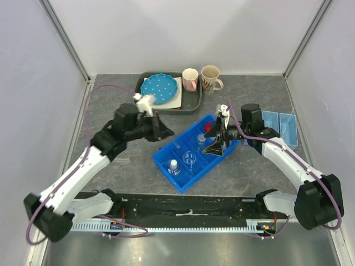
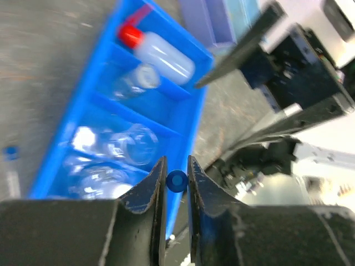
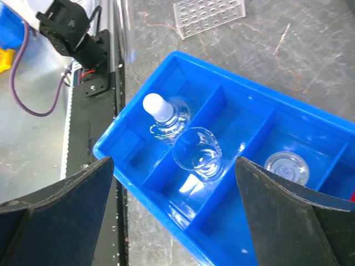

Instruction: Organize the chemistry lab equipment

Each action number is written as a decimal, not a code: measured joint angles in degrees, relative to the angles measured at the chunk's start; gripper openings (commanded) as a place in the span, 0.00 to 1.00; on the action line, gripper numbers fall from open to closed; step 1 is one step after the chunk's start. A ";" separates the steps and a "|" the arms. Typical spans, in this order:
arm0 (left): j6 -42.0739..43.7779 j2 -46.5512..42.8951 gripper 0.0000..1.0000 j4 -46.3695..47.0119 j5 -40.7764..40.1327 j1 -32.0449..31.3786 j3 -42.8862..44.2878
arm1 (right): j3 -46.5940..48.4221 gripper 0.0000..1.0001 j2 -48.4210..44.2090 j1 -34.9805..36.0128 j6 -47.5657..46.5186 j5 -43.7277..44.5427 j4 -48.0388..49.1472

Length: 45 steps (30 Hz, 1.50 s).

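The blue tray [image 1: 184, 180] lies at the middle of the table, running from 7 o'clock to 1 o'clock in the top view. Its four compartments hold, starting at the 7 o'clock end:

- a flask [image 3: 163, 113] with a white cap
- a small beaker [image 3: 199, 152]
- a glass vial [image 3: 285, 166]
- the white squeeze bottle [image 2: 163, 54], lying on its side at the 1 o'clock end with its red nozzle showing

The left claw [image 2: 176, 160] hangs at the tray's 10 o'clock side. Its fingers [image 2: 150, 185] are nearly together and pinch a small blue cap [image 2: 176, 181]. What lies under that cap cannot be seen.

The right claw [image 3: 172, 160] hangs over the tray from the 3 o'clock side. Its fingers are spread wide with nothing between them, above the glass vial's compartment.

A clear rack with holes [image 3: 208, 14] lies on the table beyond the tray in the right wrist view. At 12 o'clock on the table, a dark tray [image 1: 195, 100] carries the dotted blue plate [image 1: 161, 88] and one mug, and another mug stands just beside it.
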 measured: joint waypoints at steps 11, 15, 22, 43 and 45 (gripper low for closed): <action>10.38 -15.76 0.08 -13.20 -31.80 13.99 -3.52 | 0.39 0.98 -1.42 -1.57 -4.66 2.40 -3.85; 12.13 -13.99 0.08 -11.72 -38.42 16.39 -6.91 | 0.39 0.98 -1.42 -1.57 -5.35 2.71 -4.28; 12.20 -7.28 0.08 -1.38 -44.09 20.22 -15.43 | 0.39 0.98 -1.42 -1.60 -6.27 3.41 -4.66; 12.31 3.93 0.10 14.49 -46.18 26.49 -18.78 | 0.48 0.98 -1.42 -1.70 -7.15 3.52 -5.55; 12.31 4.74 0.10 14.75 -45.99 26.64 -18.78 | 0.48 0.98 -1.42 -1.70 -7.17 3.54 -5.60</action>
